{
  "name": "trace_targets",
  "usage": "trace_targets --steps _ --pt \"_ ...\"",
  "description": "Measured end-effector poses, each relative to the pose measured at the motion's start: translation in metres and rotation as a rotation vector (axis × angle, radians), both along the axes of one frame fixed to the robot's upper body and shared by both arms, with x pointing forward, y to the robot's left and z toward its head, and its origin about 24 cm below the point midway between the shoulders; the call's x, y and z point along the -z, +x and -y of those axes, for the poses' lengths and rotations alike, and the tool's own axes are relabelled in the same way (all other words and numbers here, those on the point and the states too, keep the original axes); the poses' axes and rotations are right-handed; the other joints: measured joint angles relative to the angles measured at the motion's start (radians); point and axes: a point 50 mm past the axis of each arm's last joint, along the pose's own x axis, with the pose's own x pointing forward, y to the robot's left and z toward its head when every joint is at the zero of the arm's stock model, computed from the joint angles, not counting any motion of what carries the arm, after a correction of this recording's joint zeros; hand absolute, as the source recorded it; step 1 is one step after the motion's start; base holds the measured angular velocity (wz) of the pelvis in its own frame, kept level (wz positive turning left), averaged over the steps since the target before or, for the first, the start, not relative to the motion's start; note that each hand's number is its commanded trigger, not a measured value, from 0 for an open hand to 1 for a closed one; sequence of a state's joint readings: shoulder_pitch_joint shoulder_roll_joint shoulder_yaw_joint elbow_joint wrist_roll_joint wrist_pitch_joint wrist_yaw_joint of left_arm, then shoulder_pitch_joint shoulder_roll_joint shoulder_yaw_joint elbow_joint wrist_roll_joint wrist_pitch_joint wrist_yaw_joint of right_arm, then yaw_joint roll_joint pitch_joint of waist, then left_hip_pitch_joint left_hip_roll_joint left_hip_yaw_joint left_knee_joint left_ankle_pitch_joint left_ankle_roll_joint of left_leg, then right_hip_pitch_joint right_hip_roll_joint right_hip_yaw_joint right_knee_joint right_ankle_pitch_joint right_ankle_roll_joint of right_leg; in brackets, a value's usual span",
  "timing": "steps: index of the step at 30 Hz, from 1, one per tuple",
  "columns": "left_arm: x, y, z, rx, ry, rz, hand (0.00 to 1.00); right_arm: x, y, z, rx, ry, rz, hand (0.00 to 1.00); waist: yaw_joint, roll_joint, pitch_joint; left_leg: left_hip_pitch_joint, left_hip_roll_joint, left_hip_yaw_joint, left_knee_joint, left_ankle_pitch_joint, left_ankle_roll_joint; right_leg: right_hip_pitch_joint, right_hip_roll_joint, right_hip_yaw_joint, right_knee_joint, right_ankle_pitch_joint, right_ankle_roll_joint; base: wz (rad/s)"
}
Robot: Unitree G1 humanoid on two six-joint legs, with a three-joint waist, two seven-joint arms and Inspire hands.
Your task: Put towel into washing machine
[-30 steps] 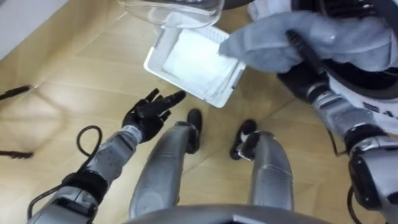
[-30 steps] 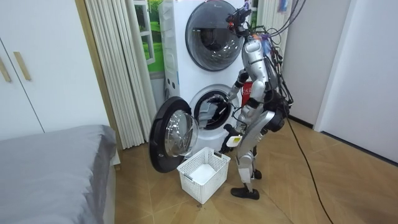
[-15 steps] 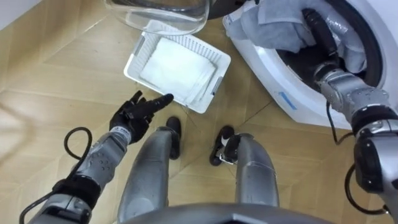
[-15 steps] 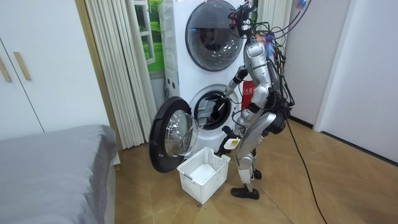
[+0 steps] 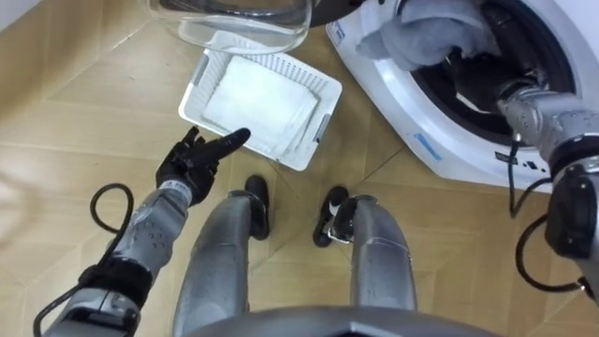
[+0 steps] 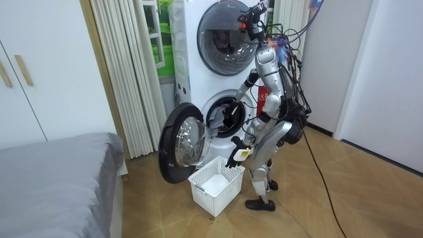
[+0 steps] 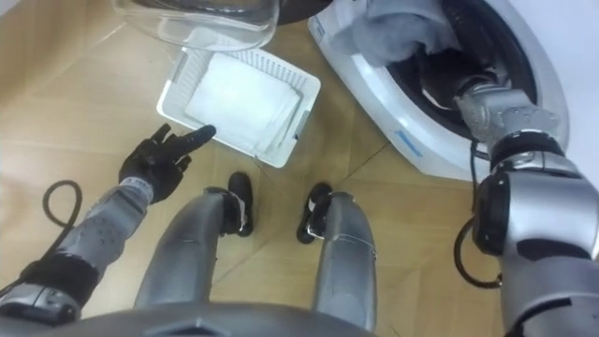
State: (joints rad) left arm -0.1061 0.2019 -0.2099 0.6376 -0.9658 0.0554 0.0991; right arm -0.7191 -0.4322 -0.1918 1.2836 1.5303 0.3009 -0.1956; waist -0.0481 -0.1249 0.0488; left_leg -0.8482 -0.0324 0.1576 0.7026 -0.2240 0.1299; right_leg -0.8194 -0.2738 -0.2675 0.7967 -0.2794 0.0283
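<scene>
A grey towel point(image 5: 426, 33) lies bunched in the mouth of the lower washing machine's drum point(image 5: 487, 65), partly over its rim. My right arm point(image 5: 547, 117) reaches into that drum below the towel, and its hand is lost in the dark inside. My left hand point(image 5: 192, 161) hangs open with straight fingers over the floor, just in front of the white basket point(image 5: 192, 112). In the room view I stand bent forward at the lower machine point(image 6: 228, 116), right arm in the opening.
A folded white cloth point(image 5: 257, 98) lies in the basket on the wooden floor. The machine's round glass door point(image 5: 234, 23) stands open to my left, above the basket. A second machine point(image 6: 228, 30) is stacked on top. A grey bed point(image 6: 53, 178) fills the room view's left.
The right arm has pushed the grey towel from in front of the machine into the drum mouth. My head has turned, so the view shifted. The left hand stays open by the basket.
</scene>
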Motion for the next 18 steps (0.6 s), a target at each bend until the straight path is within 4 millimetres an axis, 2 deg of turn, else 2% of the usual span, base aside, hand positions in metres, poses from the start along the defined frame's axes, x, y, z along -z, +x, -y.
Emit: trace_targets --steps 2,8,18 --pt "-0.003 0.004 0.005 0.01 0.004 0.005 0.0 0.0 -0.004 0.009 0.038 -0.03 -0.053 0.0 0.001 0.004 0.0015 0.0 0.002 0.001 0.0 0.0 0.0 0.001 -0.001 -0.003 -0.003 0.0 -0.001 0.02" --pt "-0.006 0.009 0.01 0.024 0.007 0.015 0.0 0.002 -0.01 0.018 0.146 -0.058 -0.174 0.0 0.025 0.028 0.0038 0.017 0.018 0.009 -0.02 0.001 -0.001 0.019 0.02 -0.003 -0.041 0.014 -0.006 -0.07" --pt "-0.007 0.011 0.023 0.066 0.007 0.038 0.0 0.011 -0.022 0.024 0.225 -0.055 -0.29 0.0 0.03 0.033 0.0023 0.059 0.02 0.034 -0.078 0.007 -0.001 0.051 0.03 0.005 -0.093 0.03 0.005 -0.03"
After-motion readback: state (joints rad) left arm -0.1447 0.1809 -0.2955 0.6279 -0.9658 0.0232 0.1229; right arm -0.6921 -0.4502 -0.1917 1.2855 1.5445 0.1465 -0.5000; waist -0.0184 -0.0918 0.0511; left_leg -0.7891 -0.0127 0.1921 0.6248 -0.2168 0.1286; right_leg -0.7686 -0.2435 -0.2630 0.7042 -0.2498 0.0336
